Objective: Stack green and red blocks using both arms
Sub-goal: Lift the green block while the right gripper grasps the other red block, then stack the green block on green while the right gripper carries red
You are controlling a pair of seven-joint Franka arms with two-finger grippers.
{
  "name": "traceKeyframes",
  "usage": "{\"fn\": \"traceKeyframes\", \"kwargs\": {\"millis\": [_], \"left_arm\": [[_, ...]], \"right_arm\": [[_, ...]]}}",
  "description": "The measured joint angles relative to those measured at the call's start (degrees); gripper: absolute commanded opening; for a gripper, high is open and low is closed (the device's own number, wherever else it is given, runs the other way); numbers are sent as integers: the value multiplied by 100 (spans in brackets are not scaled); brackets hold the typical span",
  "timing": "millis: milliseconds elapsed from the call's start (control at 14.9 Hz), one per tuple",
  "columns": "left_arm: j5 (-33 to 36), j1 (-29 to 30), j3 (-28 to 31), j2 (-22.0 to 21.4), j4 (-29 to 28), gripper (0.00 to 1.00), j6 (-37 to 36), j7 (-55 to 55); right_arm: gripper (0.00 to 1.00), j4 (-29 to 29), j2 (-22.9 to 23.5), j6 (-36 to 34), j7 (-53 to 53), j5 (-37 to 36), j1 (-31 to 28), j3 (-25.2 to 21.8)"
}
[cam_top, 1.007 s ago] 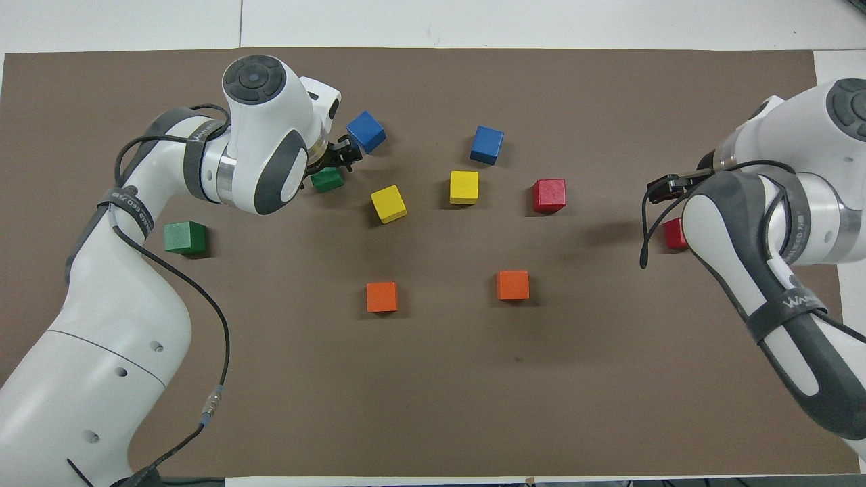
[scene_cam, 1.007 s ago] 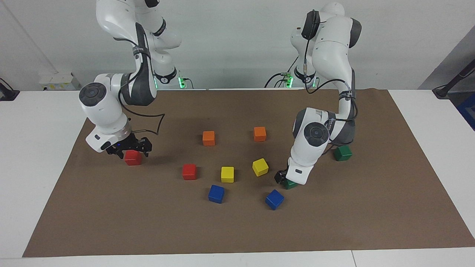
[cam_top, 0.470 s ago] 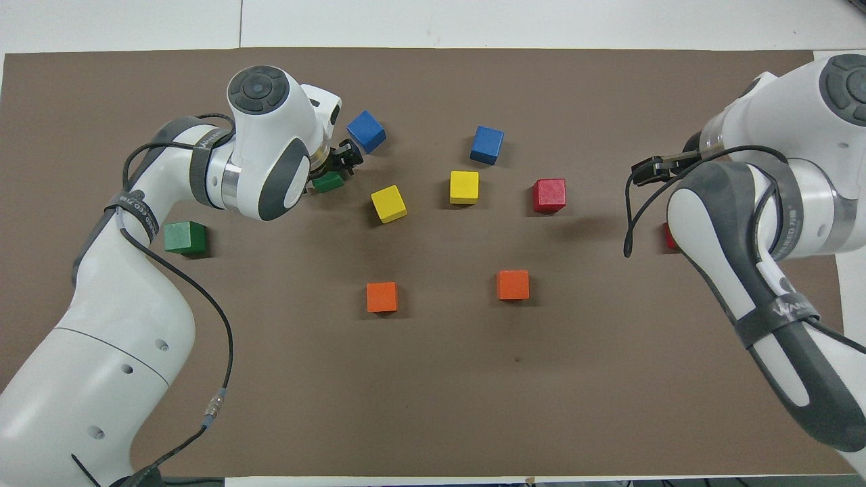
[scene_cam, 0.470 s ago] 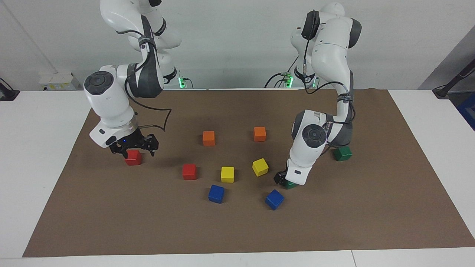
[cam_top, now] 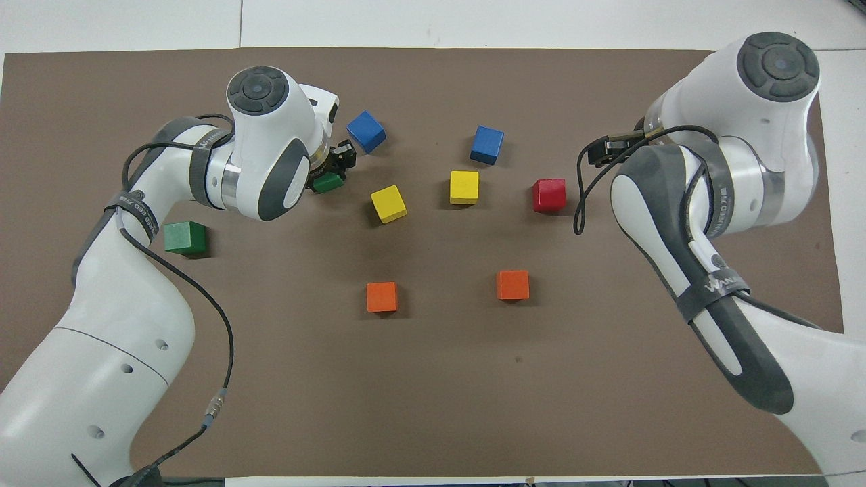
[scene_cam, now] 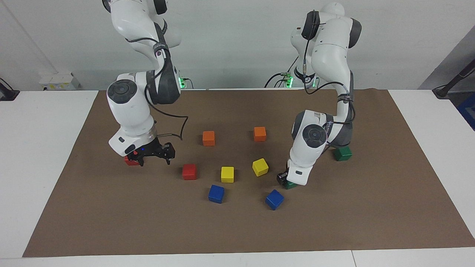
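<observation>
My left gripper [scene_cam: 284, 180] is down on the mat, closing on a green block [scene_cam: 291, 184] that shows under the hand in the overhead view [cam_top: 329, 183]. A blue cube lies just beside that grip. The second green block [scene_cam: 342, 153] rests on the mat closer to the left arm's base. My right gripper [scene_cam: 155, 157] hangs open and empty well above the mat. It sits between one red block [scene_cam: 129, 161], partly hidden by its hand, and the other red block [scene_cam: 189, 171]. In the overhead view the right arm covers the first red block.
Two orange cubes [scene_cam: 208, 138] [scene_cam: 259, 134] lie nearer to the robots than the middle row. Two yellow cubes [scene_cam: 227, 174] [scene_cam: 260, 167] and two blue cubes [scene_cam: 216, 193] [scene_cam: 274, 199] are spread between the grippers. A brown mat [scene_cam: 237, 230] covers the table.
The left gripper has started closing on the green block without shifting. The right gripper has left the red block at its end and swung toward the table's middle, still open.
</observation>
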Motion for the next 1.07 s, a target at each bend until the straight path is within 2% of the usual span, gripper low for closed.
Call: {"fn": "traceKeyframes", "kwargs": {"millis": [269,470,873,1075], "left_arm": [[3,11,24,-16,178,0,-635,-45],[14,239,75,-386,106,0,-905,317],[12,1237,97,-1914,-1497,0,-1090,2364],[8,1675,105,-2286,-1951,0,-1090,3289]], "right_arm": [[100,109,200,53,275,3,131,35],[100,118,320,254,561,5,134,215],[100,123,647,621,784,10,137,458],[100,123,765,751,800,14,141,560]]}}
